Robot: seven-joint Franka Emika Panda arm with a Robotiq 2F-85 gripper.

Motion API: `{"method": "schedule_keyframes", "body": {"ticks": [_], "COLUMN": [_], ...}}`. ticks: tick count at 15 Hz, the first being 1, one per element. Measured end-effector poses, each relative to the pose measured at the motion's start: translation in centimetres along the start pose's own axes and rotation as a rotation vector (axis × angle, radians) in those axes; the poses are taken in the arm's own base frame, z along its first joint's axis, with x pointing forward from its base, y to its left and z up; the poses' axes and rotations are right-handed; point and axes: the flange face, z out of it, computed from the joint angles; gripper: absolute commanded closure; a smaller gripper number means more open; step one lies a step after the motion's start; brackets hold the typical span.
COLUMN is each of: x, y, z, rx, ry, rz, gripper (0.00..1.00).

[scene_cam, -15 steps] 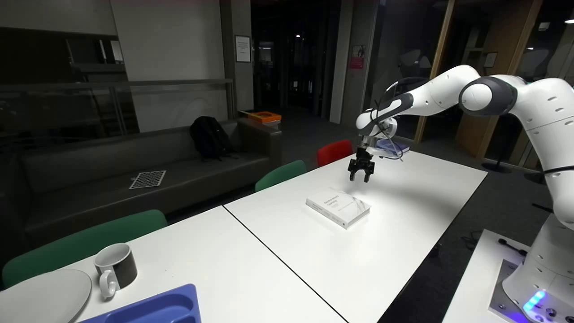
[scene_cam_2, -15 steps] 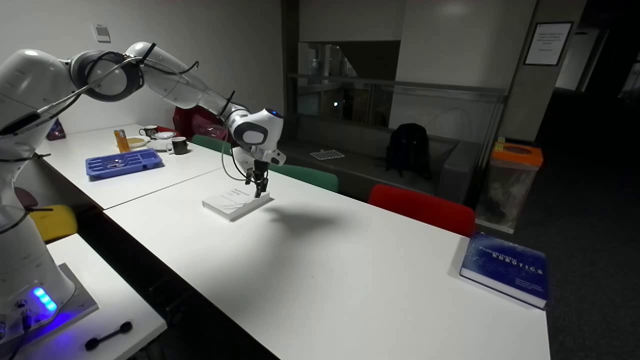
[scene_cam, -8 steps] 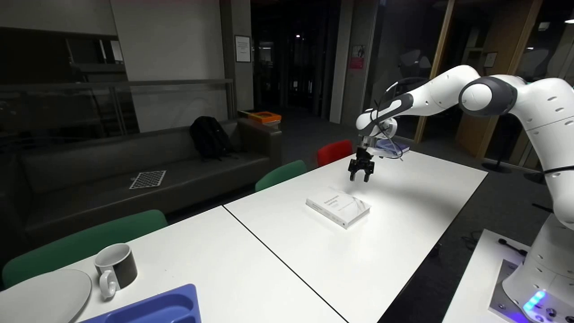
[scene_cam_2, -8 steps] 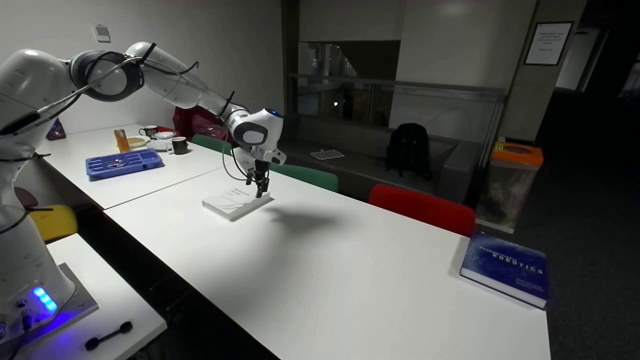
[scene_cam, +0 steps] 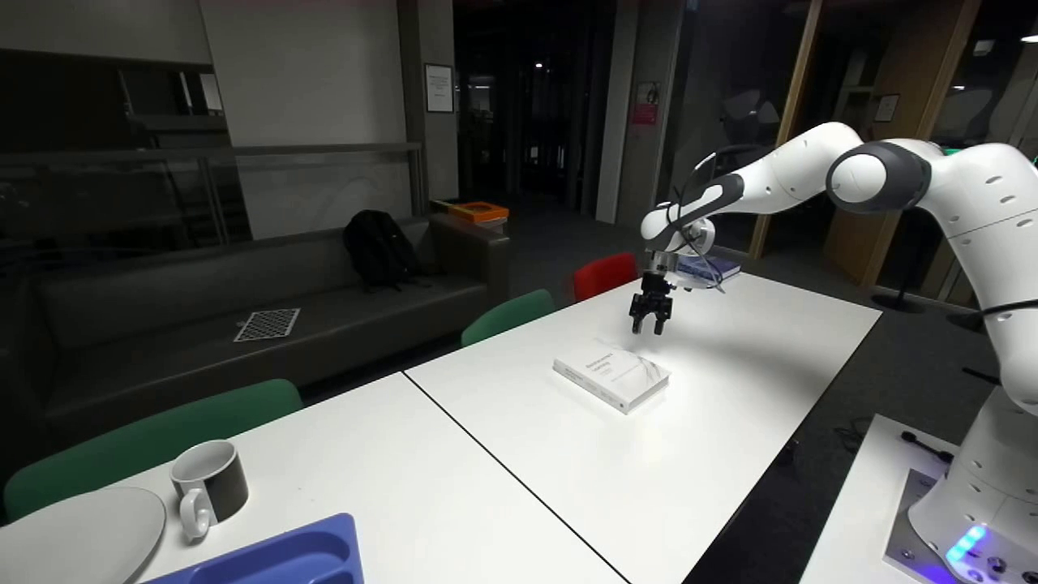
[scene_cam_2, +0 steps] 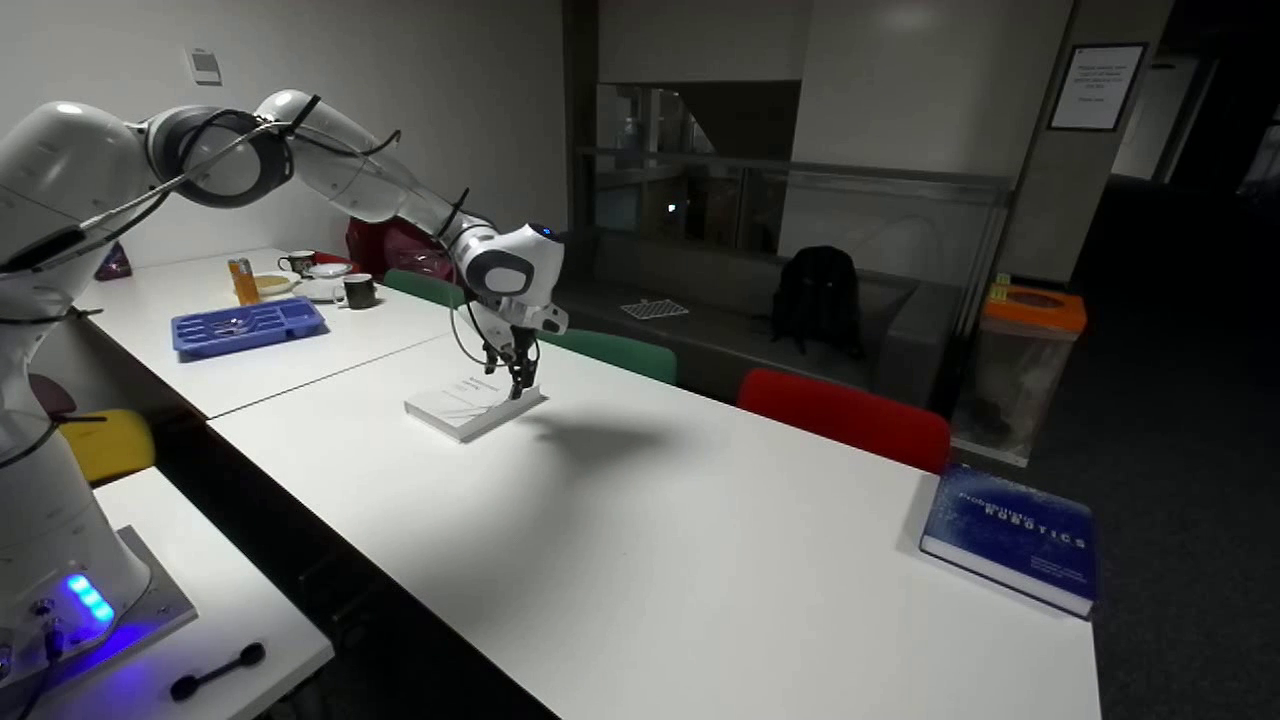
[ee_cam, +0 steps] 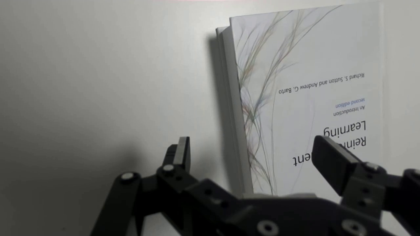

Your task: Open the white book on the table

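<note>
The white book (scene_cam: 608, 375) lies closed and flat on the white table (scene_cam: 754, 341). In both exterior views it shows whole; here is the book (scene_cam_2: 460, 402) and the table (scene_cam_2: 700, 560). My gripper (scene_cam: 647, 328) hangs above the table near the book's edge, fingers pointing down; in an exterior view the gripper (scene_cam_2: 505, 382) overlaps the book's far corner. In the wrist view the gripper (ee_cam: 253, 142) is open and empty. One finger is over the bare table (ee_cam: 115, 82), the other over the cover of the book (ee_cam: 308, 59). The book's page edge lies between them. The gripper base hides the book's lower part.
A blue book (scene_cam_2: 1010, 535) lies at one table end. A blue tray (scene_cam_2: 245, 328), a mug (scene_cam: 212, 487) and a plate (scene_cam: 81, 535) stand toward the other end. Green (scene_cam: 507, 316) and red (scene_cam_2: 850, 415) chairs line the far side. A seam (scene_cam: 511, 474) crosses the table.
The arm has come down slightly, bringing the open gripper a little lower toward the table. The book has not moved.
</note>
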Motion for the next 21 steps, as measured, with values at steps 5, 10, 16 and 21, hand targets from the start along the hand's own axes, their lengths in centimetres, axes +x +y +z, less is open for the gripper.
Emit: {"method": "schedule_keyframes", "body": {"ticks": [5, 10, 16, 21], "x": [0.1, 0.3, 0.5, 0.5], "y": [-0.6, -1.1, -1.7, -1.7], "z": [2.2, 3.4, 3.8, 4.0], "rx": [0.014, 0.028, 0.073, 0.086], "ry": [-0.030, -0.043, -0.043, -0.048], "rz": [-0.045, -0.073, -0.089, -0.103], "gripper": [0.00, 0.00, 0.00, 0.00]}}
